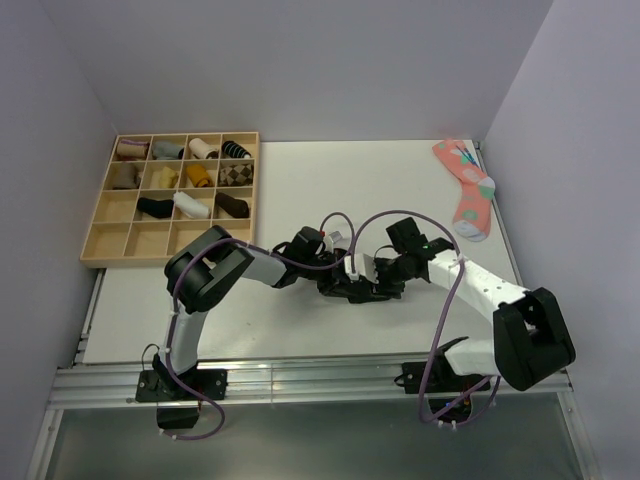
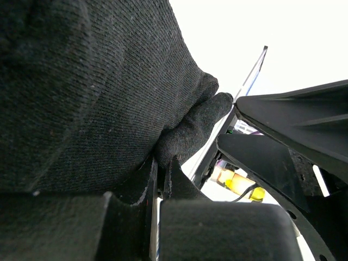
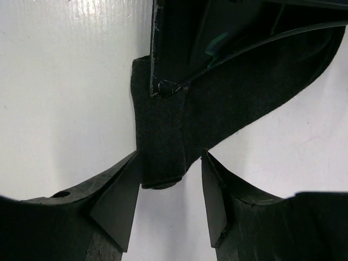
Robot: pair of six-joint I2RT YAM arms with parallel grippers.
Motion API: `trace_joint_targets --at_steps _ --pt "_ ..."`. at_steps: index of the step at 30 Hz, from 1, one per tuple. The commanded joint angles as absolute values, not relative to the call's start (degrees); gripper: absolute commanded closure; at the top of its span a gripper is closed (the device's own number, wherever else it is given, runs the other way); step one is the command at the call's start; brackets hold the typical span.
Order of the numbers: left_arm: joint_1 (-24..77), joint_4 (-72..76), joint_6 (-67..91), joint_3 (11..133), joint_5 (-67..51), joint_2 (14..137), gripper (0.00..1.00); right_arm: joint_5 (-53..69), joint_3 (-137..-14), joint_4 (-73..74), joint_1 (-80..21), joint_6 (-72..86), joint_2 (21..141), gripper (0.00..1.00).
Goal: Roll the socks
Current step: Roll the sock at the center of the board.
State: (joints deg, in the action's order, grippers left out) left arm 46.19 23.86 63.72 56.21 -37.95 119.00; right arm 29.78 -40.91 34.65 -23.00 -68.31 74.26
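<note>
You have two arms meeting over the middle of the white table point(image 1: 300, 180); one black sock point(image 3: 160, 136) sits there between the two claws. I cannot tell whether a second lies under it.

Your left claw point(image 2: 159, 169) is closed tight, its two fingers pinching a fold of that sock; the dark knit fills the 10 o'clock half of the left wrist view. In the right wrist view one of its fingers comes in from 12 o'clock and rests on the cloth.

Your right claw point(image 3: 169, 159) stands at a middling width, one finger on each side of the sock's narrow end; the finger at 8 o'clock touches the cloth, while the one at 4 o'clock stands just clear, with a strip of table showing between.

From the top view you count one wooden tray point(image 1: 120, 261) at 10 o'clock, with sixteen compartments in four rows of four; eleven of them hold rolled socks point(image 1: 190, 205), one apiece. One pink spotted sock point(image 1: 468, 190) lies at 2 o'clock by the far right edge, well apart from both arms.
</note>
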Motion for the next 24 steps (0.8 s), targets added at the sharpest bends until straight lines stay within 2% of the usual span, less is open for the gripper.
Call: trace_joint_targets --at_steps 1,24 --pt "46.3 10.6 59.2 53.4 -33.9 123.5 1.0 30.8 -41.1 34.9 -23.2 -70.2 72.9 0.45" --pt "45.3 10.5 58.7 54.8 -35.9 124.5 0.99 24.9 -40.2 38.1 -26.5 -73.7 79.5 0.46"
